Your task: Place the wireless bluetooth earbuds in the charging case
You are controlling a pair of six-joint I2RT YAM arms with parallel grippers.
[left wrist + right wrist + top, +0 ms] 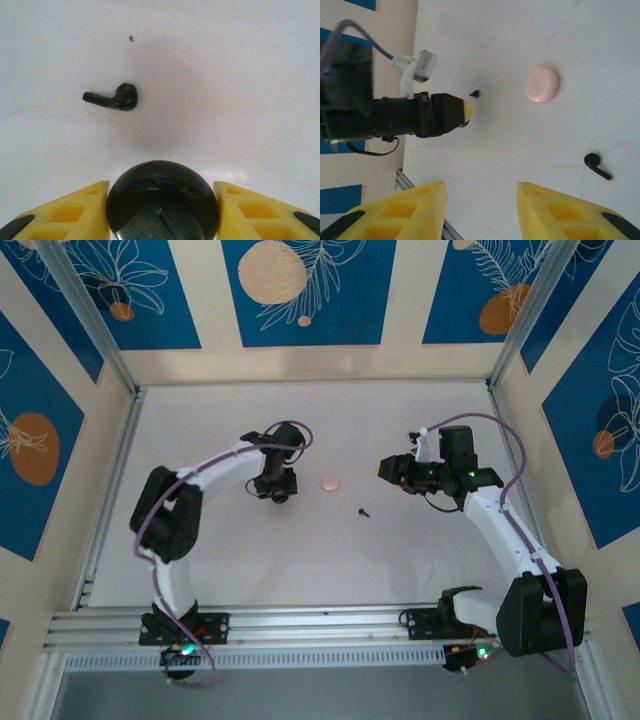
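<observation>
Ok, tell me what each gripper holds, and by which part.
The left gripper pinches the case across its round sides. The right gripper is open, holding nothing.

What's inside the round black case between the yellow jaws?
The small round black case shows its glossy outside; the inside is covered. One tiny black stemmed earbud lies outside it on the white table.

Left arm point(215, 468) grips the charging case point(162, 200) in its jaws, right arm point(500, 525) hovers, jaws apart.
</observation>
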